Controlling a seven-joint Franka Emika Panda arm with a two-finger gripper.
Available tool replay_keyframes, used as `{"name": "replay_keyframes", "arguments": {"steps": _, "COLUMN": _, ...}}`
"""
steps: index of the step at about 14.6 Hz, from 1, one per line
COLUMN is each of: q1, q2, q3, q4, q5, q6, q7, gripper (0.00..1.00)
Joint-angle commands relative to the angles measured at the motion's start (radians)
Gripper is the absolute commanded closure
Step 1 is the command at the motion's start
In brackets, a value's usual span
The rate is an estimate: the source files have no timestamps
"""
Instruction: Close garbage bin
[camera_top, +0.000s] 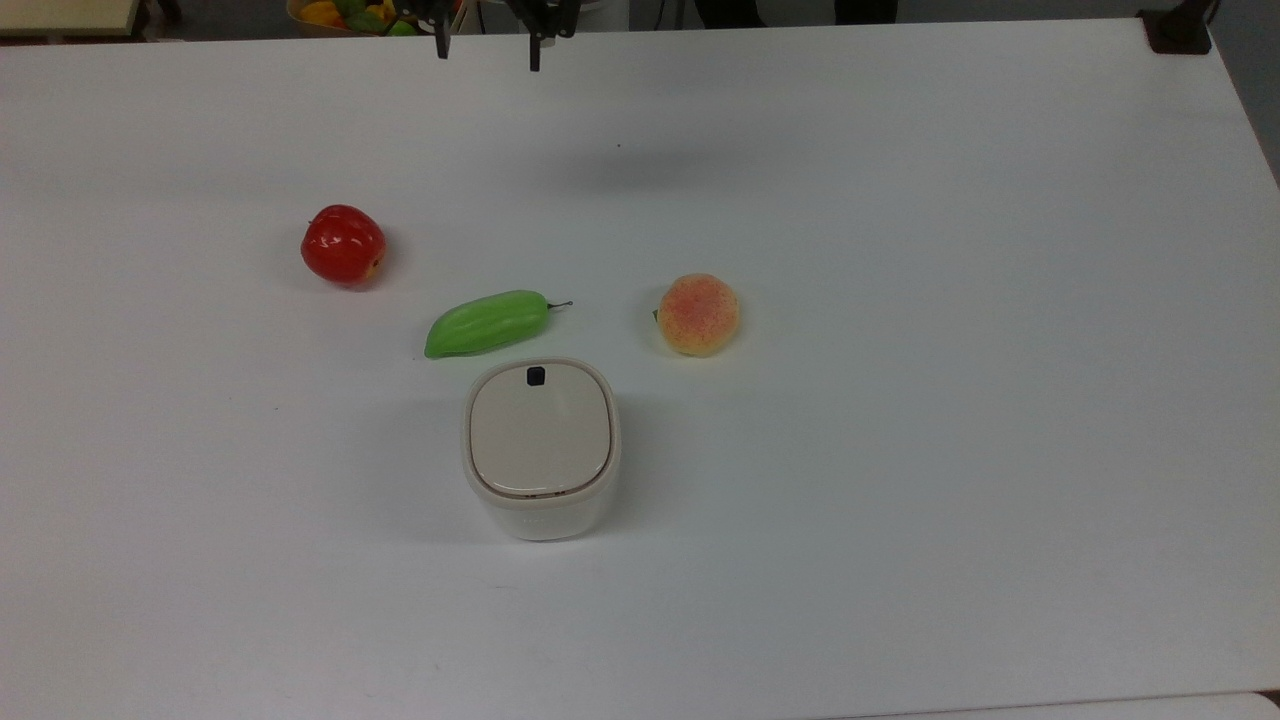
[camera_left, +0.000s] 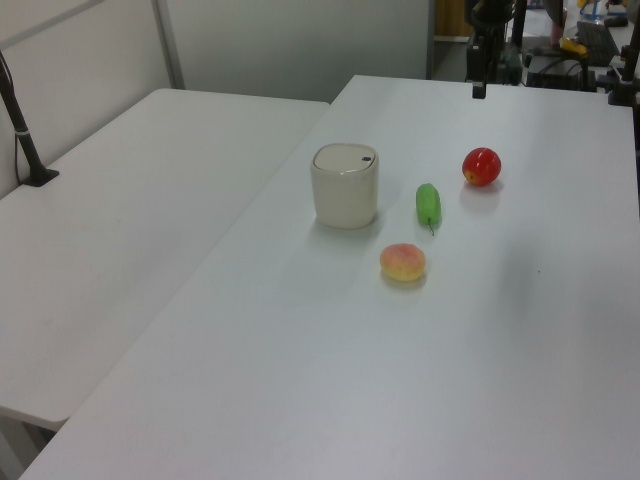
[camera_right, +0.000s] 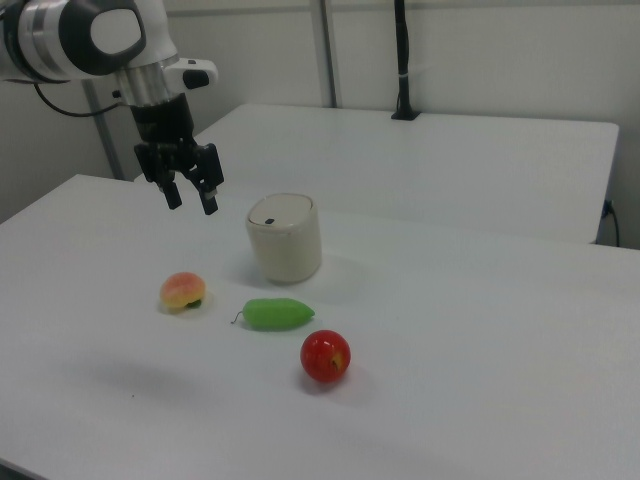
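The garbage bin (camera_top: 540, 450) is seen standing upright on the white table (camera_top: 950, 400), slightly left of centre in the top view, with its beige lid (camera_top: 540, 428) lying flat and seated within the cream rim; the small black button (camera_top: 536, 376) is located at the lid's upper edge in the top view. In the left view the garbage bin (camera_left: 345, 185) is found at the centre of the upper half, and in the right view it (camera_right: 285, 238) is placed just above centre. A green vegetable (camera_top: 487, 323) is observed just above the bin in the top view, near it but apart from it. A red apple (camera_top: 343, 244) is noted in the upper left of the top view, and a peach (camera_top: 698, 314) to the upper right of the bin, both well apart from it. The gripper (camera_right: 190, 195) is recorded in the upper left of the right view, held in the air above the table, with its two fingers (camera_right: 208, 203) spread apart and nothing between them. In the top view the gripper (camera_top: 488, 50) is cut by the top edge of the frame, the two dark fingertips (camera_top: 535, 55) being separated by a clear gap. It is positioned well apart from the bin, and no contact with any object is observed
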Motion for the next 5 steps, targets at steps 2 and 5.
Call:
{"name": "replay_keyframes", "arguments": {"steps": 2, "q1": 0.006, "q2": -0.024, "q3": -0.013, "q4": -0.018, "q5": -0.013, "q6": -0.004, "q7": -0.015, "gripper": 0.00}}
{"name": "replay_keyframes", "arguments": {"steps": 5, "q1": 0.004, "q2": -0.024, "q3": -0.013, "q4": -0.014, "q5": -0.013, "q6": -0.007, "q7": -0.012, "gripper": 0.00}}
